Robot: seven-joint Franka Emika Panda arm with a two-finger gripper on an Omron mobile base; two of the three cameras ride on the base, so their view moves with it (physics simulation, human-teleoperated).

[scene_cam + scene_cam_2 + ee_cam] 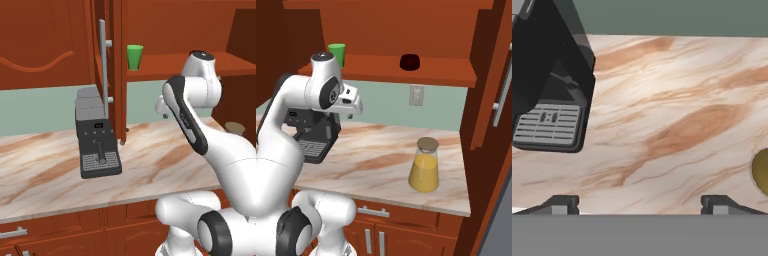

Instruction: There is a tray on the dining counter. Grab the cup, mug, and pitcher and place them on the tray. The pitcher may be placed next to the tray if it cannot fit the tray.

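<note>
Pitcher of clear glass, holding orange liquid under a round tan lid, stood on the marbled bench near its right end, while the bright green tapered cup and squat dark red mug sat on the reddish wooden shelf above. The white arm's gripper hovered over bare bench with its jaws spread wide and holding nothing. A reach for the shelf risked clipping its front edge or the open cabinet door, and a wide swing could topple the pitcher. The black coffee machine crowded the left, leaving open room on the stretch between it and the pitcher.
</note>
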